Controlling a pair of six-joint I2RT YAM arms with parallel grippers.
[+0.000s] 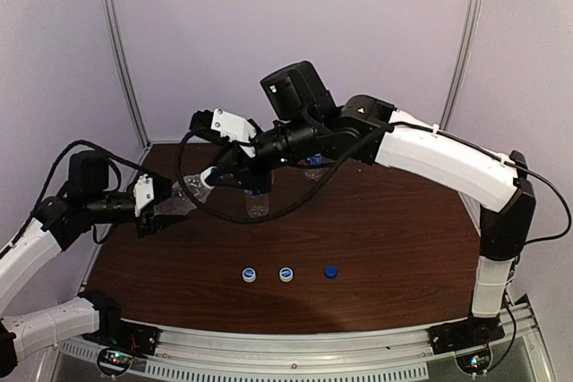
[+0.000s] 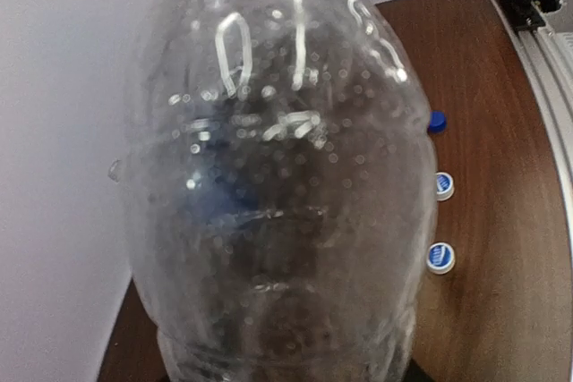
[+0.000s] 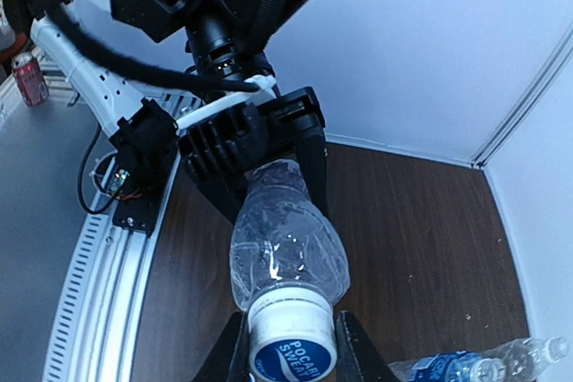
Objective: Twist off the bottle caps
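Bottle [image 3: 286,248] hangs above the counter [image 3: 430,248], long axis running claw to claw. The left claw [image 3: 269,176] clamps its base end, the right claw [image 3: 288,351] pinches the cap [image 3: 291,333] — square on axis, likely ready to twist.

I work in a robot lab, inside a small test booth. Plain pale walls [image 1: 358,24] stand round me, with metal poles [image 1: 121,51] up them. My right arm [image 1: 439,154] and left arm [image 1: 27,257] are bolted to a metal rail [image 1: 295,346] at the edge of a dark wood table [image 1: 403,230]. Little boards with lights [image 1: 114,361] sit by the rail.
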